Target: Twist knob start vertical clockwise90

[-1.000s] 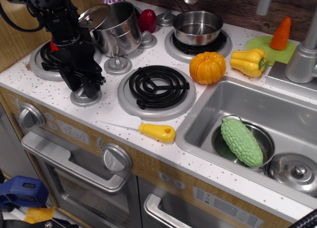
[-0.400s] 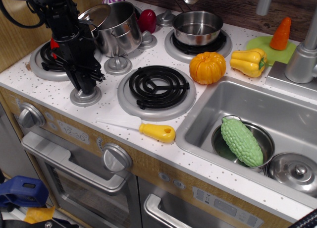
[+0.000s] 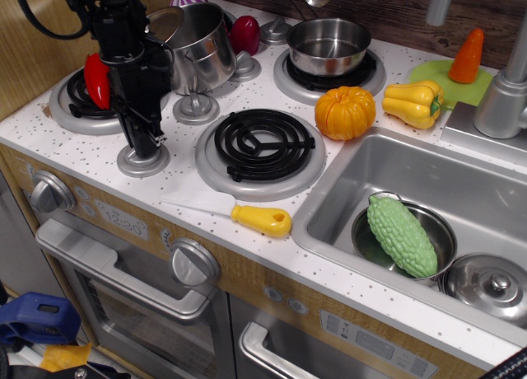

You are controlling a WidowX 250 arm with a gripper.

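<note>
The knob (image 3: 140,162) is a small silver-grey disc on the white countertop, between the left rear burner and the front burner. My black gripper (image 3: 145,141) comes straight down on it. The fingers stand close together around the knob's ridge, which they hide. Only the flared base disc shows under the fingertips. The gripper looks shut on the knob.
A red pepper (image 3: 97,79) lies on the left burner behind the arm. A steel pot (image 3: 196,48) and a second knob (image 3: 196,107) are close to the right. The front burner (image 3: 259,144), a yellow-handled knife (image 3: 262,220), a pumpkin (image 3: 345,112) and the sink (image 3: 387,161) lie further right.
The gripper has turned about its vertical axis on the knob, going from broad-side to narrow in view. The arm has shifted a little, uncovering the red pepper. The knob's base has stayed in place.
</note>
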